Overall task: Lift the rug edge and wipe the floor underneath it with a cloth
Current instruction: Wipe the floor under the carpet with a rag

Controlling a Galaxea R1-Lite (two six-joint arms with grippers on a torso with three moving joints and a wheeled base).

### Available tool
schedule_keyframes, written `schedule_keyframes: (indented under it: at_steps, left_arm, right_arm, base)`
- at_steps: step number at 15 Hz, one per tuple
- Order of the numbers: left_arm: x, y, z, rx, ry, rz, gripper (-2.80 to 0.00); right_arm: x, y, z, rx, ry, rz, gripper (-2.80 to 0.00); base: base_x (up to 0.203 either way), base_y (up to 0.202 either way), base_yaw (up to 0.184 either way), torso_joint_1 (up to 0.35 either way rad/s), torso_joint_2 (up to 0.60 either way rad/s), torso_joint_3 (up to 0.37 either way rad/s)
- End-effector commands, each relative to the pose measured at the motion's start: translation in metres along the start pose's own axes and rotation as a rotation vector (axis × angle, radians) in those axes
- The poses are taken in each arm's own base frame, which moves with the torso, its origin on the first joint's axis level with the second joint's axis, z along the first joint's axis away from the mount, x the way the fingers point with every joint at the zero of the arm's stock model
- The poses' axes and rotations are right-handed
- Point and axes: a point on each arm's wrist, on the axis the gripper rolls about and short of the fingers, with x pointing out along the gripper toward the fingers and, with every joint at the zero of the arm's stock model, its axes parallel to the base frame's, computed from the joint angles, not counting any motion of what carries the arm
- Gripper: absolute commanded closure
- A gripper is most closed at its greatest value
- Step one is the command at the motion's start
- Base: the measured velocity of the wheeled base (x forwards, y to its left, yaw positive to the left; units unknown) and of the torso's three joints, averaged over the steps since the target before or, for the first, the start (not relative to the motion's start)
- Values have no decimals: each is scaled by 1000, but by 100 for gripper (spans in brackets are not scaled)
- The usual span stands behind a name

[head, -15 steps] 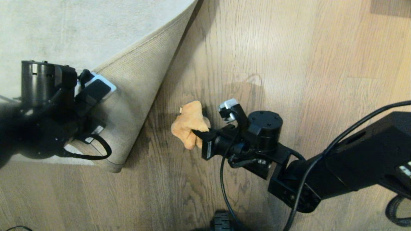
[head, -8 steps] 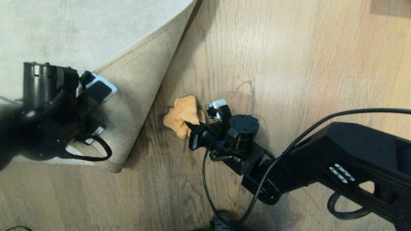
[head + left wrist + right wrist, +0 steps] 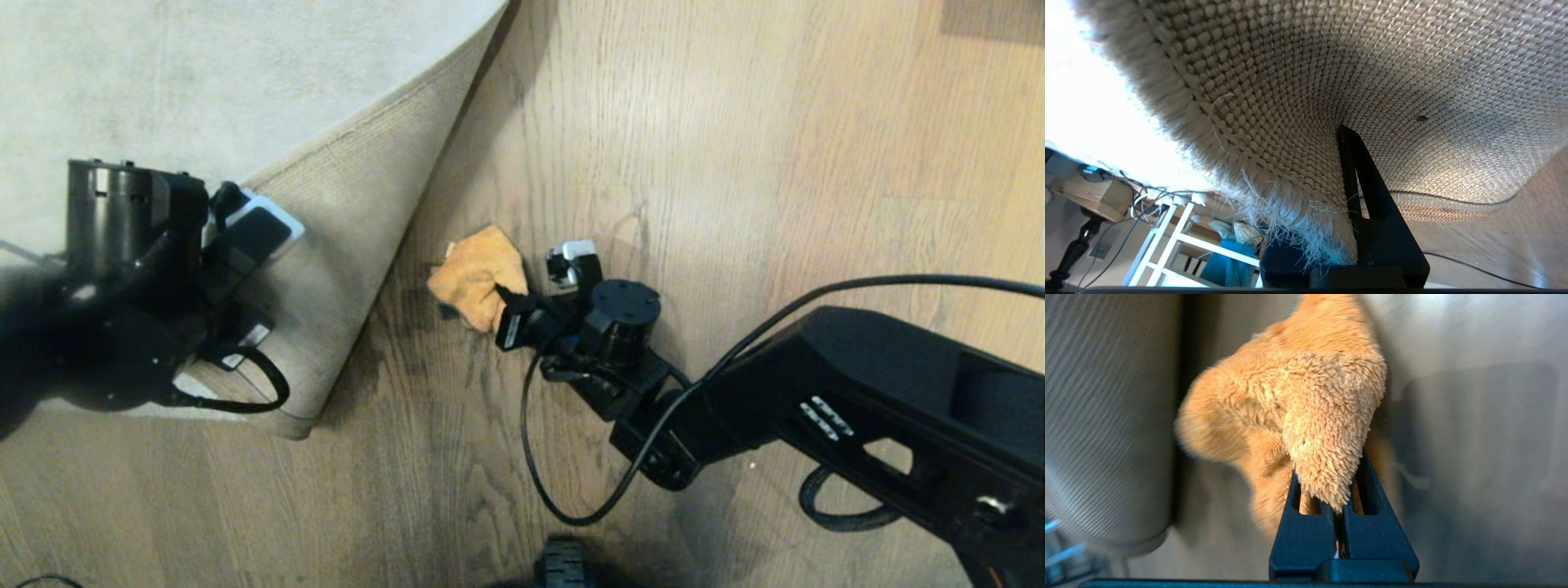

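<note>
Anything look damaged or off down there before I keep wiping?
Only the rug edge: where the left gripper pinches it, loose threads fray out of the border. The cloth sits bunched in the right gripper on the floor, as expected.

text: none legible | labels: none | brands: none | numbers: none | signs: none

Warm, fairly dim indoor light covers the floor [image 3: 735,163] in the head view, with a pale sheen ahead of the right hand [image 3: 508,296] and soft, dark shadows under the lifted rug edge [image 3: 359,269] and beneath both arms. In the left wrist view a blown-out white glare sits beside the woven backing, which bulges with lens distortion. In the right wrist view the cloth [image 3: 1306,416] is sharp near the fingers and smeared farther out; the floor is blurred.
</note>
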Motion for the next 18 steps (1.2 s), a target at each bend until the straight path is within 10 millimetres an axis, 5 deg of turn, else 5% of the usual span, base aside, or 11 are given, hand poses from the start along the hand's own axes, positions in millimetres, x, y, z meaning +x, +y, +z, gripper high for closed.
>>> schedule_keyframes:
  at_steps: [1,11,18]
  left_arm:
    - [-1,-2,2,6,-7,-3,0]
    - [-3,-6,-1,1,1,-8,0]
    - [-2,-7,-1,1,2,-10,0]
  right_arm:
    - [2,-12,12,-3,-36,-27,0]
    - [10,-30,64,-8,-175,-62,0]
    - [-18,-15,46,-14,-56,-39,0]
  base:
    - [0,0,0,0,0,0]
    - [0,0,0,0,0,0]
    - [0,0,0,0,0,0]
